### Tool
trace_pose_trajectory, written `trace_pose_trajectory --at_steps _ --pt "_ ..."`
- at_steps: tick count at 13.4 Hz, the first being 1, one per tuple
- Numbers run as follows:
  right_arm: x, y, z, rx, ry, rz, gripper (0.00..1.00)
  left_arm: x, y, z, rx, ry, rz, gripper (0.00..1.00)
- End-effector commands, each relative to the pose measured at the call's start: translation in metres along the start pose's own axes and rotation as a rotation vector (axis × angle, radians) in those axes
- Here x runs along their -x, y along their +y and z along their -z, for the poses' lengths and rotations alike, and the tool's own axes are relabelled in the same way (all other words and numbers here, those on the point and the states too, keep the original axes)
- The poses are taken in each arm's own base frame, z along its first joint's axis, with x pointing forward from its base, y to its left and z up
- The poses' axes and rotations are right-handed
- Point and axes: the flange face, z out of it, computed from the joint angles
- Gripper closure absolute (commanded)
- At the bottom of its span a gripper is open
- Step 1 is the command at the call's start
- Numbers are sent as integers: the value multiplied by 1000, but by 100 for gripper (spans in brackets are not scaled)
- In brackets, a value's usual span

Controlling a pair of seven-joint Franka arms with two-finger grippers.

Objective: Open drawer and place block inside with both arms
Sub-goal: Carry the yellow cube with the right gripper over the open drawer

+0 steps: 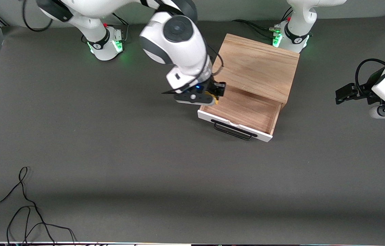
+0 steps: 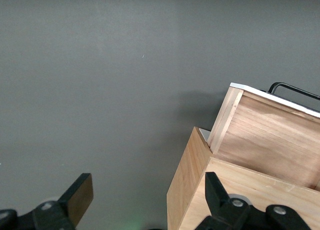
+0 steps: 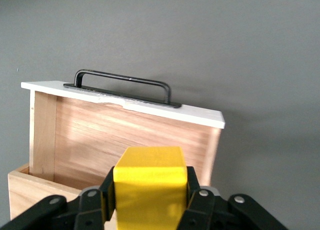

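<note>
While right end effector (image 1: 212, 95) pinches yellow cube (image 3: 149, 187) over wooden drawer (image 1: 245, 109), left end effector (image 1: 346, 94) spread.

The right end effector (image 1: 214, 94) hides most of the block (image 1: 216, 99); the cabinet (image 1: 257, 66) covers the drawer's (image 1: 243, 109) rear.

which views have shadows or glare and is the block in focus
Front view: a soft shadow band crosses the table low in the picture, and green light glows at both bases. Right wrist view: the block looks sharp, with a pale sheen on the drawer floor. Left wrist view: even light, a faint shadow beside the cabinet.
</note>
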Motion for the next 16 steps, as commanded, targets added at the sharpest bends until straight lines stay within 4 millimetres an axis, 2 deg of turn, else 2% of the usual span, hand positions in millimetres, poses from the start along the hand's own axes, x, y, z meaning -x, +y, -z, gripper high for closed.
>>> trace_pose_trajectory --at_steps 1,3,7,13,15,16 --pt "-16 -14 -11 -33 -6 -16 93 5 -1 1 -5 5 -21 0" --pt "-16 -15 -12 -34 -6 -5 93 5 -1 2 -5 13 -21 0" --pt "-24 -16 -36 -45 11 0 93 5 -1 3 -5 16 -23 0" --pt "-3 -19 -60 -3 -5 30 93 4 -2 3 -5 20 -21 0" --pt "-3 -18 -69 12 1 39 93 3 -1 3 -5 23 -23 0" --pt "-6 -15 -79 29 8 43 93 3 -2 4 -4 25 -21 0"
